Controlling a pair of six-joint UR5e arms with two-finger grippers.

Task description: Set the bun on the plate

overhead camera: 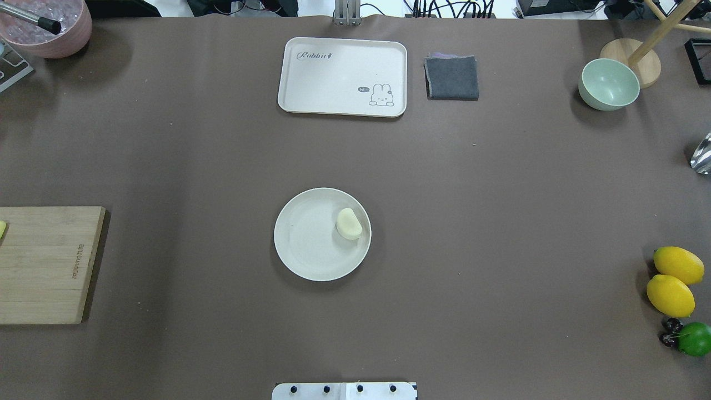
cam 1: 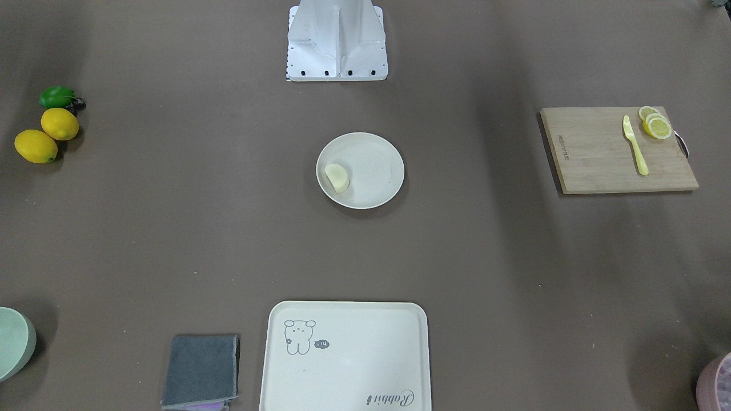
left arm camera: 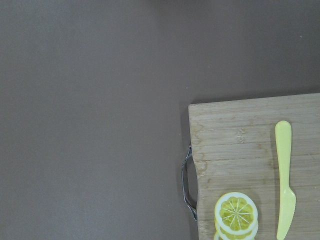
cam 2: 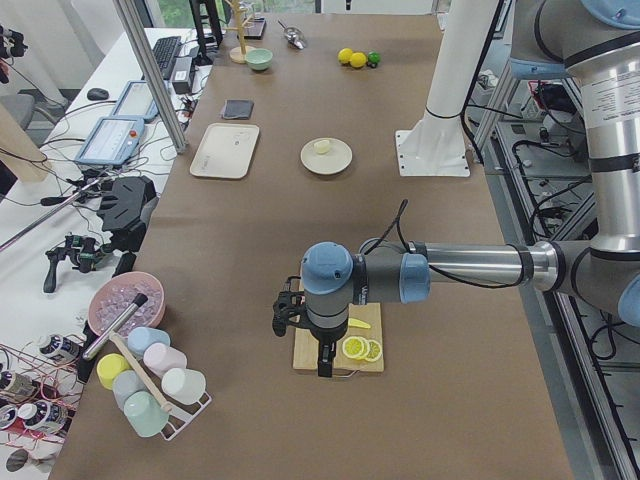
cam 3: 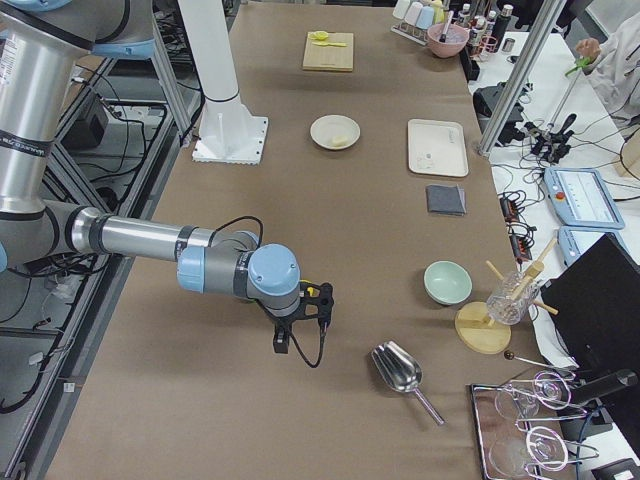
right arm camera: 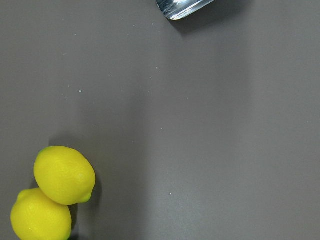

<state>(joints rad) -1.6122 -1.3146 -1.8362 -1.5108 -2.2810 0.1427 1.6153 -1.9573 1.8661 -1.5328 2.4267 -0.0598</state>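
The bun, a small pale cream lump, lies inside the round cream-white plate at the table's middle, close to its rim. The front-facing view shows the same bun on the plate. Neither gripper is near it. My left gripper hangs over the cutting board's end in the exterior left view, far from the plate. My right gripper hovers over bare table near a metal scoop in the exterior right view. I cannot tell whether either gripper is open or shut.
A wooden cutting board carries lemon slices and a yellow knife. A rabbit tray, grey cloth and green bowl line the far edge. Two lemons and a lime sit at the right end.
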